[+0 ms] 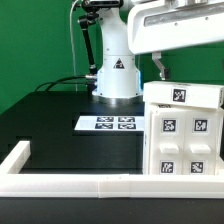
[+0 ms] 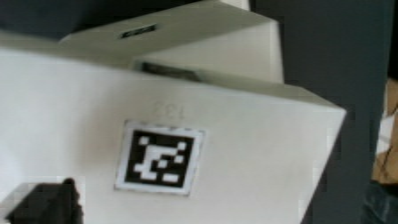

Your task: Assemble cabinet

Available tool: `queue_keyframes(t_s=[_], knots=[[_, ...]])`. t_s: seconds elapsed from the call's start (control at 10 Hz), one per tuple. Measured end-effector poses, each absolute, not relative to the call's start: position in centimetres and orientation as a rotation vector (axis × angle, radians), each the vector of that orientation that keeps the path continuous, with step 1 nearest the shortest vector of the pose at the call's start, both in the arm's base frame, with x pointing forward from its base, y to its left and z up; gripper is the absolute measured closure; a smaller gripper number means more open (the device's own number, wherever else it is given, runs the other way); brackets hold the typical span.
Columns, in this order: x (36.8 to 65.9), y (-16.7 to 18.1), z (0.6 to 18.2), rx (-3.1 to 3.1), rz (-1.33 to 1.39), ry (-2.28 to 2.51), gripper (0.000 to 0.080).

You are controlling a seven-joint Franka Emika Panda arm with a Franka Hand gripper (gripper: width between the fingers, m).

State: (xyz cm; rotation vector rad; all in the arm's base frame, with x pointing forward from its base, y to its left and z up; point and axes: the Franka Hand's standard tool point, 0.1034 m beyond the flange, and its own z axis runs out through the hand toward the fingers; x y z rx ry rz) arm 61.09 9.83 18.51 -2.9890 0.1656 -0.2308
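The cabinet [image 1: 183, 135] is a large white block at the exterior view's right, standing on the black table. It carries black-and-white tags on its top and front, and wide recesses halfway up the front. My gripper [image 1: 163, 67] hangs just above the cabinet's top, open, with nothing between its fingers. In the wrist view a white face of the cabinet [image 2: 214, 110] with one tag [image 2: 160, 156] fills most of the picture, close under my gripper [image 2: 214, 207]. One dark fingertip [image 2: 43, 205] shows at the picture's edge.
The marker board [image 1: 108, 123] lies flat on the table in front of the robot's white base [image 1: 117, 75]. A long white border rail [image 1: 90, 186] runs along the table's near edge and turns up at the exterior view's left [image 1: 15, 158]. Black cables trail behind the base.
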Motion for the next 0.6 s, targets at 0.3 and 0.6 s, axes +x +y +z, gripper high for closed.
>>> queue_keyframes(t_s=[0.3,0.6], knots=[[61.19,9.46,18.32,-3.031,-0.205,-0.489,0.0002],[61.14,9.27,18.10,-2.979,-0.183,-0.829,0.0002]])
